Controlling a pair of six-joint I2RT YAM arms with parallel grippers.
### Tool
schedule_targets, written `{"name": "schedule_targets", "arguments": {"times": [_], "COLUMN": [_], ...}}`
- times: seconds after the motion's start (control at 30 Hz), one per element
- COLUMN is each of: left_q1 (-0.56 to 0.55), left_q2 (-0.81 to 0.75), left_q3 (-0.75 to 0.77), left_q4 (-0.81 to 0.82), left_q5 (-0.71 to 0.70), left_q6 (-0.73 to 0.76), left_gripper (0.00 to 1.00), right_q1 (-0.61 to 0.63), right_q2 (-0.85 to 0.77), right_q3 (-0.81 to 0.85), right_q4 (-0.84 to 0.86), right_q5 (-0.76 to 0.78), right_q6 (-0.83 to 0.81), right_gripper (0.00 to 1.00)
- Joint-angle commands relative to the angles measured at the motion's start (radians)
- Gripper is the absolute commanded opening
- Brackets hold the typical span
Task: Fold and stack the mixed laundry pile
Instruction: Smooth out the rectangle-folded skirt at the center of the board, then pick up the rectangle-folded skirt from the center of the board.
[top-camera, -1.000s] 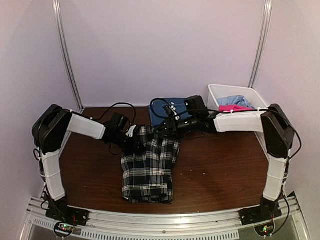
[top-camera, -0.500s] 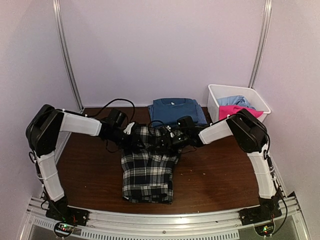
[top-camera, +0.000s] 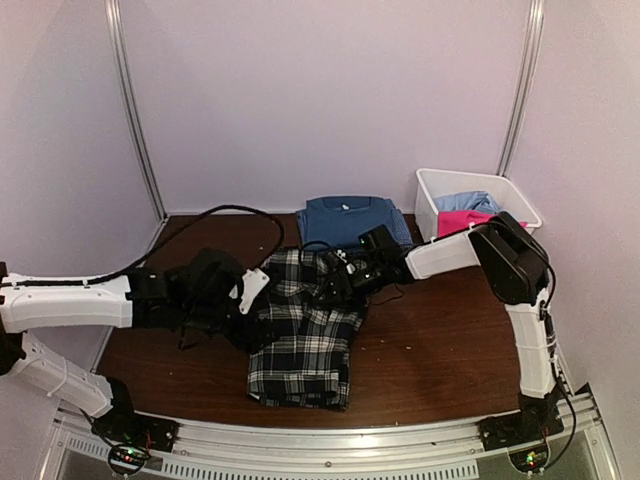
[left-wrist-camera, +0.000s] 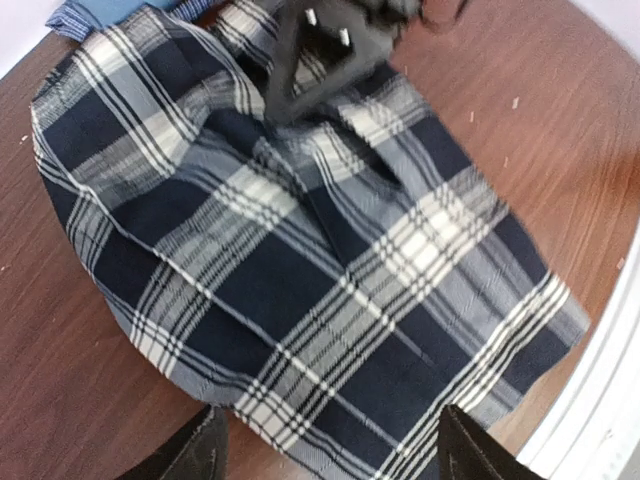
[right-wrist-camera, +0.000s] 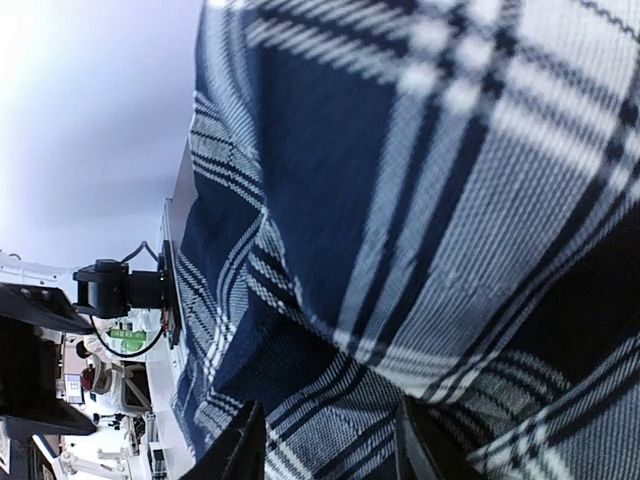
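One white speck (top-camera: 341, 205), maybe a label, on blue T-shirt (top-camera: 352, 224).

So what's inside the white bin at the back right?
In the white bin, a bright pink piece and, behind it, a pale blue piece show above the rim. Anything beneath them is hidden by the garments and the bin's wall.

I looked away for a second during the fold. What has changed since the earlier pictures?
The left arm has swung down and out to its left, and the left gripper has let go of the plaid shirt and backed off, jaws open. The right gripper has come nearer, onto the shirt's far end; its grip is unclear. The blue T-shirt and the bin stayed put.
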Motion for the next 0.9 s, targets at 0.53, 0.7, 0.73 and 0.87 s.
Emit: {"name": "schedule_targets", "arguments": {"times": [0.53,0.7,0.73,0.87], "left_q1": [-0.630,-0.644,-0.645,-0.645], "left_q2": [0.346,0.482,0.509,0.587], "left_q3": [0.106,0.138,0.146,0.165], "left_q4": [-0.203,-0.158,-0.150,-0.120], "left_q5": [-0.594,-0.611,-0.618,-0.663], "left_q6": [0.194,0.218,0.222,0.227], "left_gripper": [0.78,0.80,0.80,0.82], "right_q1": [0.187,0.185,0.185,0.186], "right_q2": [-0.146,-0.078,-0.067,-0.034], "right_q3": [-0.183,-0.200,-0.202,-0.207], "right_q4": [0.025,-0.004,-0.012,-0.051], "right_q5": [-0.060,-0.057,-0.054,-0.064], "right_q6": [0.073,0.028,0.017,-0.023], "right_gripper": [0.38,0.35,0.35,0.33]}}
